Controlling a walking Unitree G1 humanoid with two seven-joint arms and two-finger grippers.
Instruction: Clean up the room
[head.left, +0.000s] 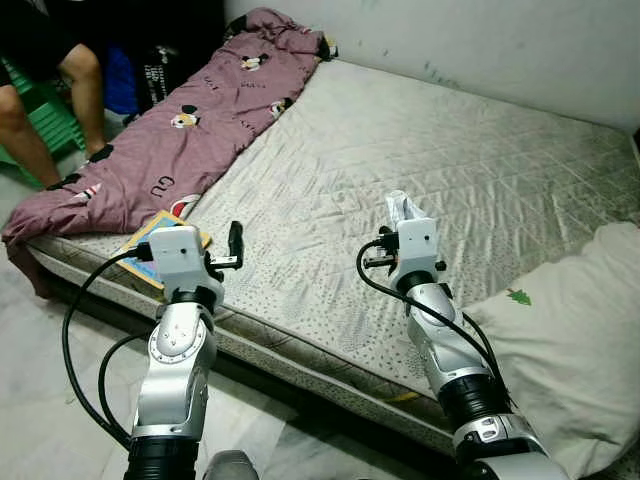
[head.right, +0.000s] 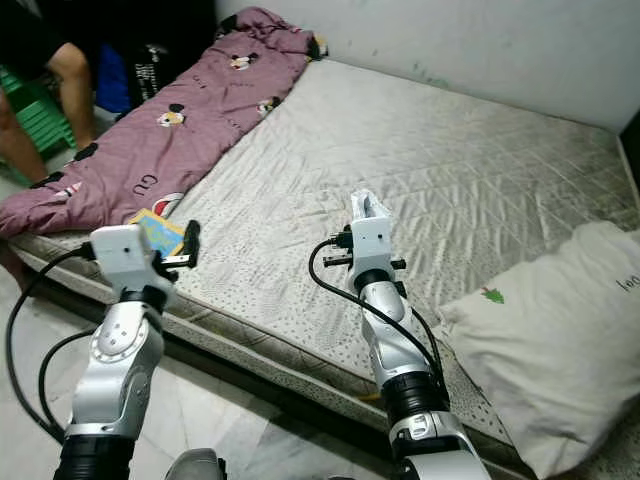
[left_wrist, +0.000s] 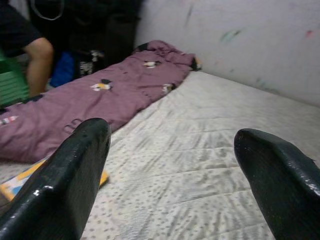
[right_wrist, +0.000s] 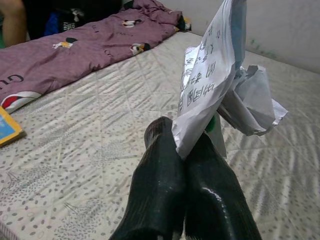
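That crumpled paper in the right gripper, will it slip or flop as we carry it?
The crumpled paper looks light and floppy, standing creased above the right gripper. It is pinched only at its lower edge, so it may sway or tear.

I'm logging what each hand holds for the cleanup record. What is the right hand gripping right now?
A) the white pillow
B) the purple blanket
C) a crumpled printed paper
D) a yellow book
C: in the right wrist view the right hand has its black fingers closed together on a crumpled printed paper, held above the mattress.
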